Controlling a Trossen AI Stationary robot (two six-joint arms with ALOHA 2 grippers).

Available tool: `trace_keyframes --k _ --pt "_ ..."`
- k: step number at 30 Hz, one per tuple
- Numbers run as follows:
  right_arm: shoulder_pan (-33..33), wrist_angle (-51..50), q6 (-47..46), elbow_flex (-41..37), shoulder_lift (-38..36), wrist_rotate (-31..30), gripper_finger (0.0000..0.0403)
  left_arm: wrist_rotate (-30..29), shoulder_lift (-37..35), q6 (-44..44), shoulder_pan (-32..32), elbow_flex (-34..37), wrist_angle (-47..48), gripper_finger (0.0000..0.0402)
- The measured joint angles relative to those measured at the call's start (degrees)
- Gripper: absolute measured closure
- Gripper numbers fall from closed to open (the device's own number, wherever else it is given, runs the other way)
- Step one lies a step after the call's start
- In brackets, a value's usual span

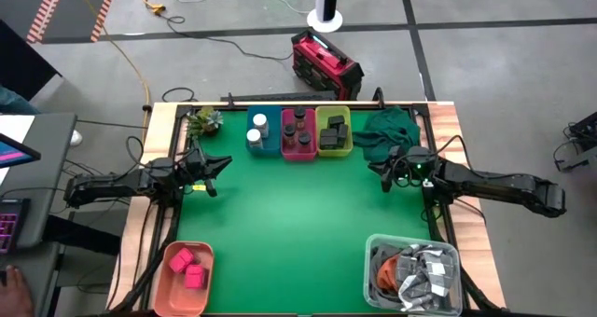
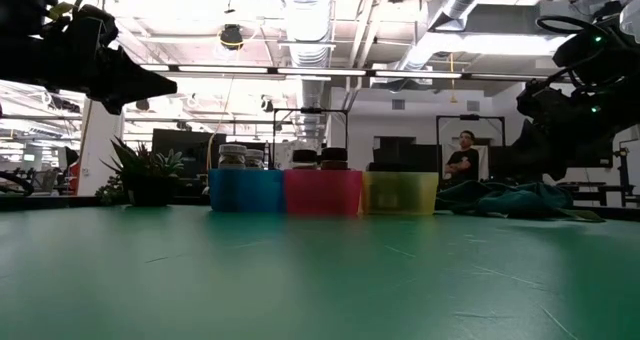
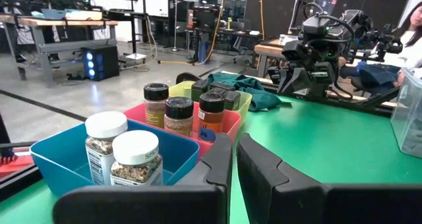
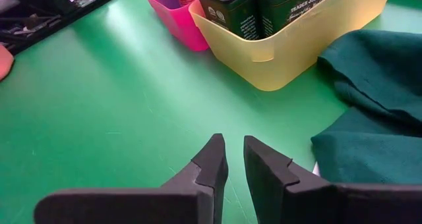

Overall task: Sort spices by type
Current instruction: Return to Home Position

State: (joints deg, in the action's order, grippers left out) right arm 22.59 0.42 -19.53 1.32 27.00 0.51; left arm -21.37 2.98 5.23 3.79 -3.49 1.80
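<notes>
Finds the left tool (image 3: 235, 148) raised over the left side of the table (image 1: 289, 214), near a small plant (image 1: 203, 121). Notes its fingers (image 3: 217, 165) pressed almost together, only a thin slit between them, pinching nothing.

Finds the right tool (image 4: 234, 148) raised over the right side, just beside the dark green cloth (image 1: 387, 130). Notes the same state: nearly closed and empty.

Records three bins in a row along the far edge, side by side and touching: blue bin (image 1: 265, 145), pink bin (image 1: 298, 155), yellow bin (image 1: 334, 152).
- Counts two white-capped jars (image 1: 259, 121) upright in the blue bin.
- Counts three dark-capped jars (image 1: 300, 115) upright in the pink bin.
- Logs several black boxes (image 1: 334, 123) packed close in the yellow bin; cannot confirm the exact count.

Locates two pink blocks (image 1: 182, 258), just beside each other, in a salmon tray (image 1: 168, 294) at the near left corner, well apart from the bins.

Notes a clear bin (image 1: 373, 252) at the near right corner holding grey cloths and an orange cloth.

Sees a person (image 2: 462, 160) standing in the room beyond the table.
</notes>
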Motion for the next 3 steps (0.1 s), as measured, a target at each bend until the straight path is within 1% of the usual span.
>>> trace_keyframes --k 3 --pt "0.02 -0.01 0.01 0.00 -0.01 0.00 0.0319 0.00 0.00 0.04 -0.02 0.00 0.02 0.0386"
